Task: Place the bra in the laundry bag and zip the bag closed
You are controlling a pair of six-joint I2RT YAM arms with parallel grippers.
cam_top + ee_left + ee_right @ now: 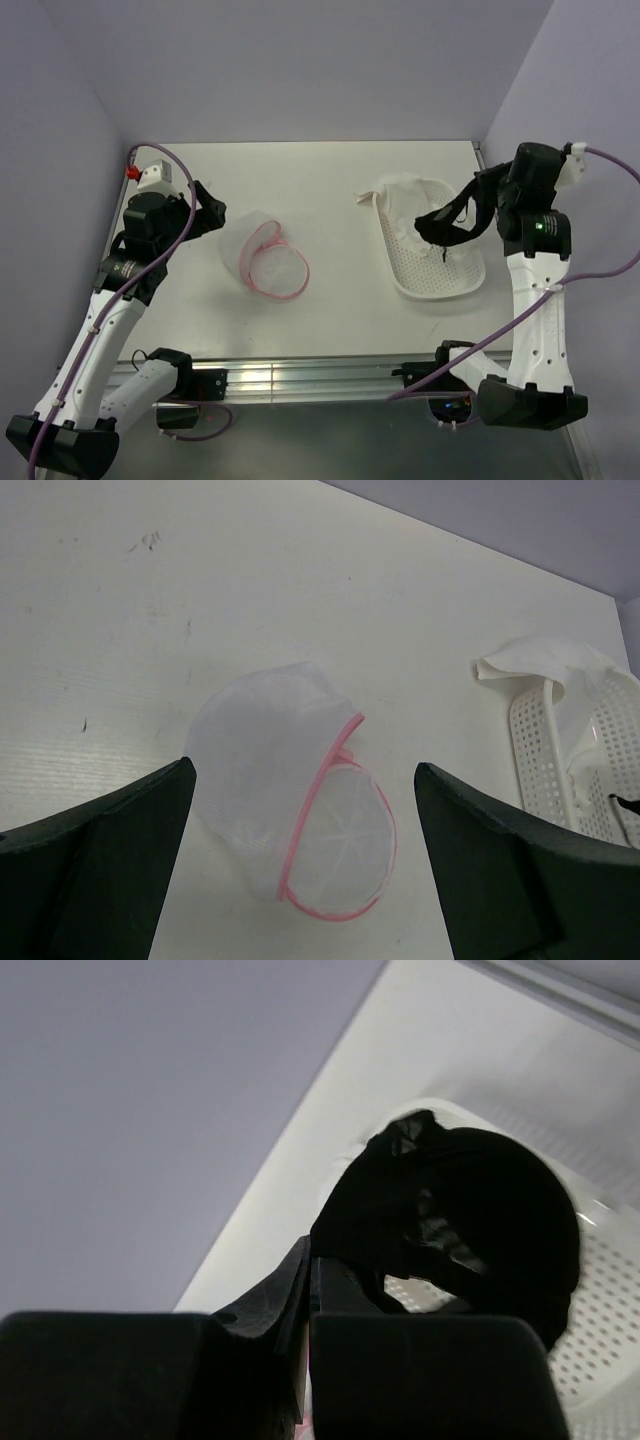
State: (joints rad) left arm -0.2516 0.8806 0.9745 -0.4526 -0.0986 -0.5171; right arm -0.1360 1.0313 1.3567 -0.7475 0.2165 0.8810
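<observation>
The black bra (445, 222) (472, 205) hangs in the air over the white basket, with my right gripper shut on one edge of it. In the right wrist view the bra (470, 1200) bunches just past the closed right gripper (310, 1255). The laundry bag (265, 260), a white mesh pouch with pink zipper trim, lies on the table at centre left with its mouth open. My left gripper (210, 215) stands open just left of it and holds nothing. Seen from the left wrist, the bag (300, 800) lies ahead, between the wide-apart fingers of the left gripper (302, 770).
A white perforated plastic basket (440, 280) sits on the right of the table under the bra, with a white cloth (400, 195) draped over its far end. Both also appear in the left wrist view, basket (540, 750) and cloth (545, 660). Purple walls enclose the table.
</observation>
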